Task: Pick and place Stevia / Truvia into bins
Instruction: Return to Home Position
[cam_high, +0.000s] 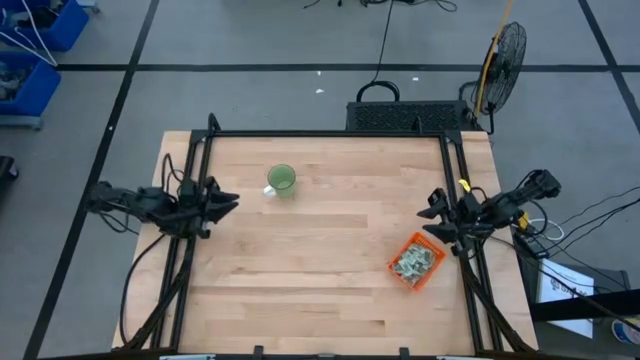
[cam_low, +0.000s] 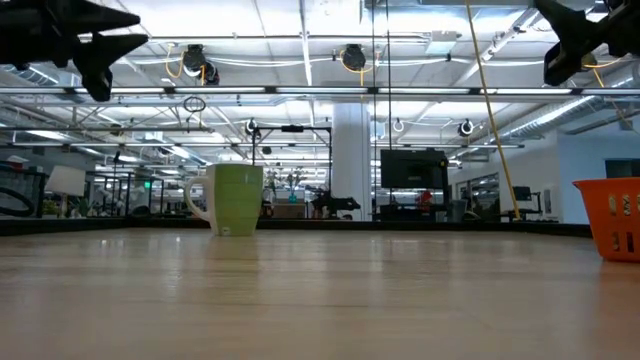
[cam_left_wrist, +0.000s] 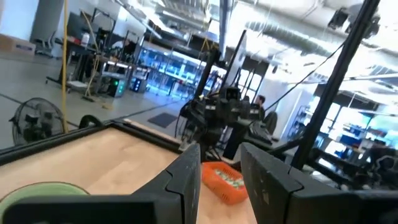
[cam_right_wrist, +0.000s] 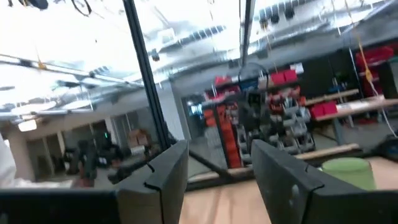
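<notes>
Both arms were at the worktop's (cam_high: 320, 290) sides, only the left one moving, left fingers (cam_left_wrist: 180, 180) and right fingers (cam_right_wrist: 165, 174) parted and empty. That was likely because the Stevia packets (cam_high: 416, 260) lay heaped in the orange bin (cam_high: 395, 267), near the right fingers.

A green cup (cam_high: 282, 179) (white handle) stands far left on the wooden table (cam_high: 330, 290), and a fan (cam_high: 510, 45) stands beyond the table's far right corner.
</notes>
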